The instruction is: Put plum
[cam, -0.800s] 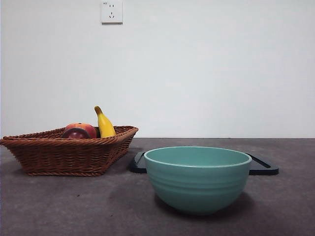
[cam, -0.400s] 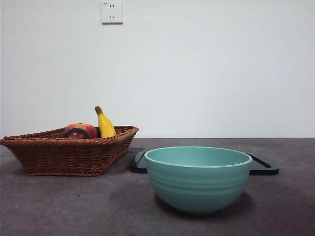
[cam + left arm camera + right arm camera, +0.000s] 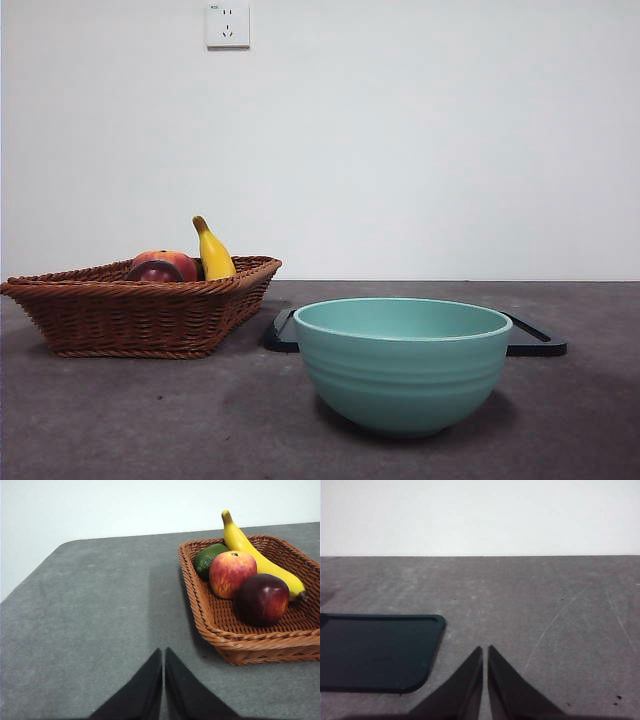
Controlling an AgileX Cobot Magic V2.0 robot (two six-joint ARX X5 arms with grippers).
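The plum (image 3: pixel 263 598), dark maroon and glossy, lies in a brown wicker basket (image 3: pixel 200 615) beside a red-orange apple (image 3: pixel 232 573), a yellow banana (image 3: pixel 250 550) and a green fruit (image 3: pixel 207 558). In the front view the plum (image 3: pixel 154 272) peeks over the rim of the basket (image 3: pixel 140 315) at the left. My left gripper (image 3: pixel 163 652) is shut and empty, over bare table a short way from the basket. My right gripper (image 3: pixel 485 650) is shut and empty, over the table beside a black tray (image 3: pixel 375 650). Neither arm shows in the front view.
A teal bowl (image 3: pixel 402 362) stands in the middle foreground, with the black tray (image 3: pixel 535 340) flat behind it. The apple (image 3: pixel 172 262) and banana (image 3: pixel 213 251) rise above the basket rim. A wall with a white socket (image 3: pixel 227 24) closes off the back.
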